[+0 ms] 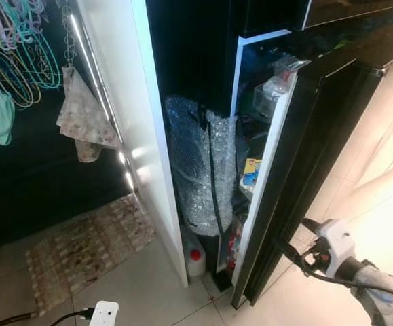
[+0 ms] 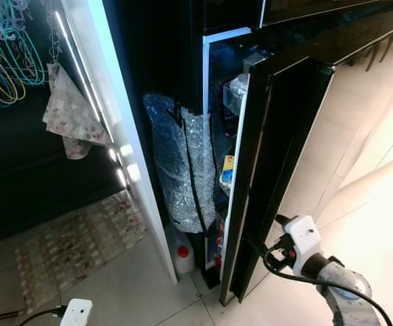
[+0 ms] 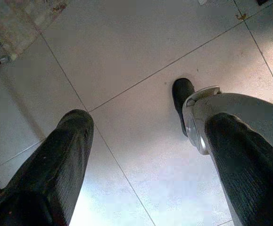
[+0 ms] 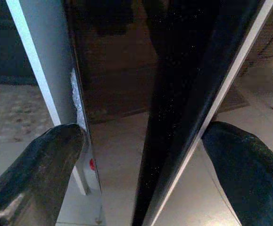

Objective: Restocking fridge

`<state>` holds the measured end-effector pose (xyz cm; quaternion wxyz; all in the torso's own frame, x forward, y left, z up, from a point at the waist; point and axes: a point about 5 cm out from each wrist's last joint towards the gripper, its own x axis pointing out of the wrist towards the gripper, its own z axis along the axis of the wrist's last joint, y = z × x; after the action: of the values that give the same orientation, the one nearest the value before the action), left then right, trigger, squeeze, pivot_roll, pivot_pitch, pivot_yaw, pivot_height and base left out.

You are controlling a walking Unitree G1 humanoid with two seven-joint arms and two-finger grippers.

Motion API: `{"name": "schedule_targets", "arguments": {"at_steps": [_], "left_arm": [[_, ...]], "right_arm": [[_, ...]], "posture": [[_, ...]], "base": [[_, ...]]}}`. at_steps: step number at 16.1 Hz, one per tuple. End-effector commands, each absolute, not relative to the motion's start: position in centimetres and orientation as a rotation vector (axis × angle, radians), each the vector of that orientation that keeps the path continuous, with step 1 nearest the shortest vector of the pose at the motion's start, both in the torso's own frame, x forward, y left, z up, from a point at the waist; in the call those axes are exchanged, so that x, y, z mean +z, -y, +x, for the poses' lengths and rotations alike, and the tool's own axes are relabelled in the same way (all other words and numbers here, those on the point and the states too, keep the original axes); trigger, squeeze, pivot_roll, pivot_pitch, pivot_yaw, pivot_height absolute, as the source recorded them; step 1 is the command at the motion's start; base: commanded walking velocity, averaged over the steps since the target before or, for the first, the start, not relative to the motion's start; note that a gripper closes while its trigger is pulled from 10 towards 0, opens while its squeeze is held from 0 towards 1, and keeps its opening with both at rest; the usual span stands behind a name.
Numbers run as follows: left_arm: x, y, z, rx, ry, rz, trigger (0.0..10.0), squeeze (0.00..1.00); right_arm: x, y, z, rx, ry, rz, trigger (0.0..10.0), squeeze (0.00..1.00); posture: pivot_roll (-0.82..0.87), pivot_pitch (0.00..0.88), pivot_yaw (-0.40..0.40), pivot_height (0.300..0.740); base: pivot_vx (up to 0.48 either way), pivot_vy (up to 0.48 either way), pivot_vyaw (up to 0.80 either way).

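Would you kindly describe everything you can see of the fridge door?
The fridge door is tall, glossy black outside with a white inner edge, and stands partly open, seen nearly edge-on. Its inner shelves hold a clear plastic container near the top and a yellow and blue packet lower down. Its bottom corner reaches almost to the tiled floor. The right gripper, fingers open, straddles the door's outer edge without visibly touching it.

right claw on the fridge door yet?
Apart. Right wrist view: the open right claw straddles the fridge door edge, with floor visible between each finger and the door.
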<state>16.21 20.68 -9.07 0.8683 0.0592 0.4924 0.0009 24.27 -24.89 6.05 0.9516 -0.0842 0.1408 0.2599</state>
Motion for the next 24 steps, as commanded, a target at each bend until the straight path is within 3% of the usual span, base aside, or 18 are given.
{"name": "schedule_targets", "arguments": {"at_steps": [1, 9, 12, 20, 24], "left_arm": [[-9.1, -21.0, 16.1, 0.003, -1.036, 0.137, 10.0, 0.0], [-9.1, -21.0, 16.1, 0.005, -1.035, 0.134, 10.0, 0.0], [-9.1, -21.0, 16.1, 0.004, -1.034, 0.136, 10.0, 0.0], [-9.0, -20.9, 16.3, 0.003, -1.027, 0.137, 10.0, 0.0], [-9.0, -20.8, 16.4, 0.005, -1.025, 0.135, 10.0, 0.0]], "right_arm": [[6.6, 24.1, 25.0, 0.563, -0.257, -0.173, 10.0, 0.0], [8.3, 21.6, 28.2, 0.617, -0.163, -0.208, 10.0, 0.0], [9.6, 19.2, 30.0, 0.664, -0.094, -0.209, 10.0, 0.0], [11.7, 6.9, 32.5, 0.934, 0.038, -0.101, 10.0, 0.0], [12.1, 3.4, 32.8, 0.993, 0.047, -0.054, 10.0, 0.0]], "posture": [[-0.06, 0.0, 0.073, 0.74], [-0.06, 0.0, 0.074, 0.74], [-0.06, 0.0, 0.076, 0.74], [-0.05, 0.0, 0.084, 0.74], [-0.04, 0.0, 0.08, 0.74]], "base": [[0.0, 0.0, 0.0], [0.0, 0.0, 0.0], [0.0, 0.0, 0.0], [0.0, 0.0, 0.0], [0.0, 0.0, 0.0]]}}
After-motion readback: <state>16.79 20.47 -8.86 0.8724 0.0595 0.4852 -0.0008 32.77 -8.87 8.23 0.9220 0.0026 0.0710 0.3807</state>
